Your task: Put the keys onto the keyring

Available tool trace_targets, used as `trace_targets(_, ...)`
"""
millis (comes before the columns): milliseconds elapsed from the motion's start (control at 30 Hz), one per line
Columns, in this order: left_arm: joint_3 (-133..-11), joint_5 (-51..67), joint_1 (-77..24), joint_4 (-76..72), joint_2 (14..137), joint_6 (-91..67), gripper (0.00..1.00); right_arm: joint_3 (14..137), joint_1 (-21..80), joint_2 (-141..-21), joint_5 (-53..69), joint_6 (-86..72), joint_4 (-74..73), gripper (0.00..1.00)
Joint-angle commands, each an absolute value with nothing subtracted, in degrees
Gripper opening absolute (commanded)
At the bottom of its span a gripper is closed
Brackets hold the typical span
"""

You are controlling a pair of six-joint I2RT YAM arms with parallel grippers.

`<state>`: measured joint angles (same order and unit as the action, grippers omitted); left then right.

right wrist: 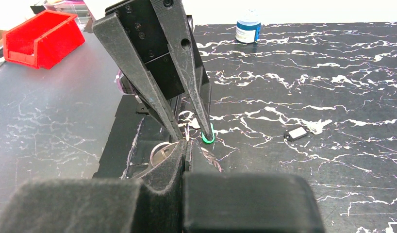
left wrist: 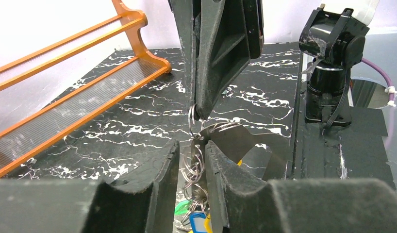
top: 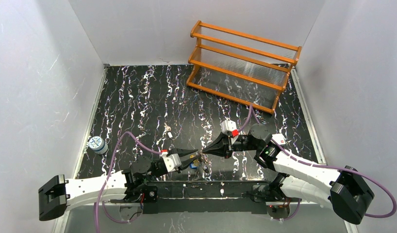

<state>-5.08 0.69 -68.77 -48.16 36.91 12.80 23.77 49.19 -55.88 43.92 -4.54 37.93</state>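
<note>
My left gripper (top: 200,158) and right gripper (top: 206,153) meet tip to tip near the table's front middle. In the left wrist view the left gripper (left wrist: 191,148) is closing around the keyring (left wrist: 196,165), a tangle of silvery wire loops. Keys (left wrist: 198,219) with green, blue and yellow heads hang below it, and they also show in the top view (top: 205,168). The right gripper (left wrist: 199,110) comes down from above, shut on a small wire ring at the top of the tangle. In the right wrist view the right gripper (right wrist: 187,144) is pressed shut. One dark-headed key (top: 168,129) lies loose on the table.
An orange rack (top: 242,63) stands at the back right. A small blue-white can (top: 97,144) stands at the left edge. The loose key (right wrist: 297,133) lies right of the grippers in the right wrist view. A red bin (right wrist: 41,36) sits beyond the table.
</note>
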Motion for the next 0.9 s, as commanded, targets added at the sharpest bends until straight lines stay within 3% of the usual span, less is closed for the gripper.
trace_targets(0, -6.11, 1.05, -68.94, -51.77, 35.96, 12.55, 0.23, 24.52, 49.02, -55.86, 44.77, -5.05, 42.98, 0.01)
trace_targets(367, -6.02, 1.93, -68.91, -53.69, 36.58, 11.64, 0.17, 24.89, 49.08, -56.43, 45.17, -5.51, 43.33, 0.01)
trace_targets(533, -6.15, 1.85, -68.94, -53.79, 37.33, 11.89, 0.01, 24.96, 49.07, -56.36, 45.31, -5.54, 43.29, 0.01)
trace_targets(767, -6.17, -0.57, -68.96, -53.07, 37.01, 12.19, 0.00, 26.35, 49.07, -55.45, 45.17, -2.37, 38.27, 0.01)
trace_targets(867, -8.09, -1.55, -68.97, -48.65, 36.67, 13.12, 0.00, 29.15, 49.12, -54.88, 44.36, 4.06, 29.56, 0.18)
